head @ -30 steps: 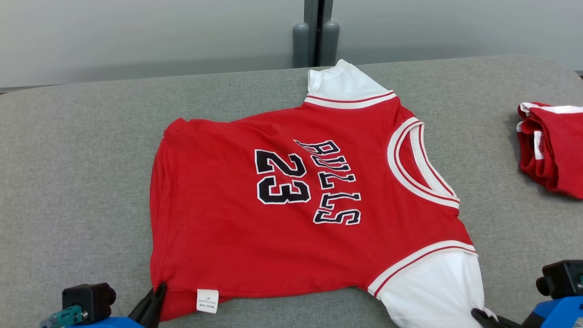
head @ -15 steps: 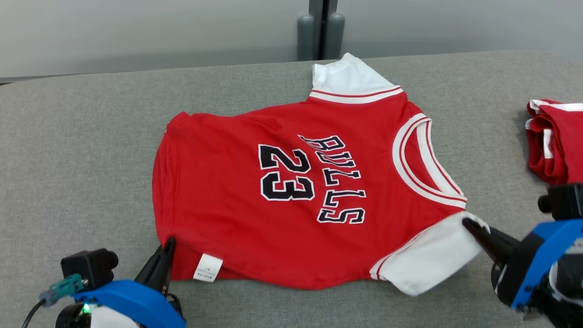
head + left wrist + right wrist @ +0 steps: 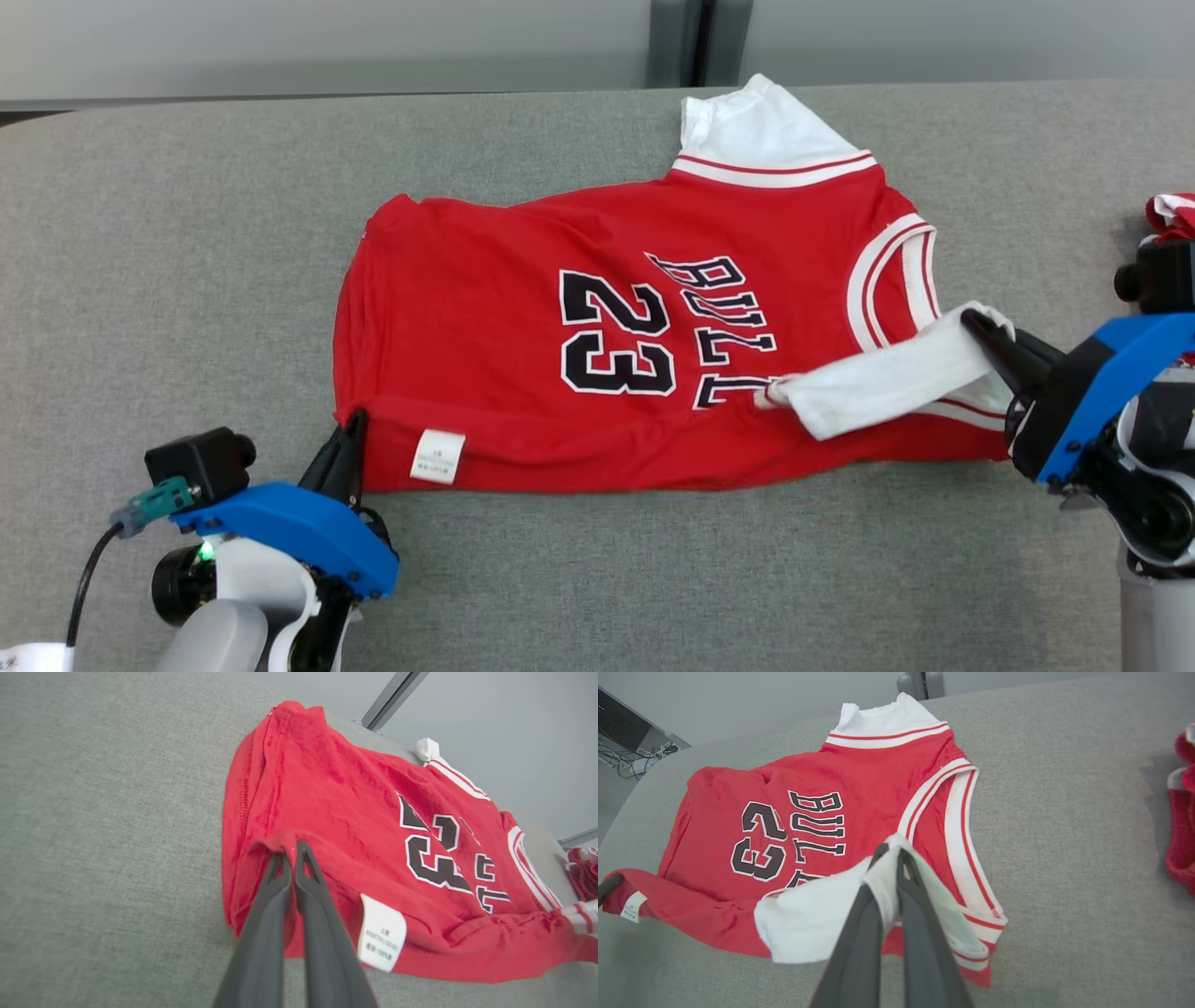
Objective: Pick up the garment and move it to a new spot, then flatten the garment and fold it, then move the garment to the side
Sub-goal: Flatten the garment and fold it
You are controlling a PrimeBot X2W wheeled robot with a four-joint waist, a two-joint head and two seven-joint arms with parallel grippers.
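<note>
The garment is a red jersey with white sleeves and black "BULLS 23" lettering, lying on the grey table. My left gripper is shut on the jersey's near hem corner, beside a white label. At the right, my right gripper is shut on the near white sleeve and holds it lifted over the jersey's chest. The near edge of the jersey is raised and rolled toward the far side. The far white sleeve lies flat.
Another red and white garment lies bunched at the table's right edge, behind my right wrist. A dark post stands behind the table's far edge. Bare grey table surface lies to the left and along the near side.
Both grippers have moved away from me, carrying the near hem corner toward the far side and the near white sleeve up over the jersey. The head camera has also shifted, so the whole scene sits further right.
</note>
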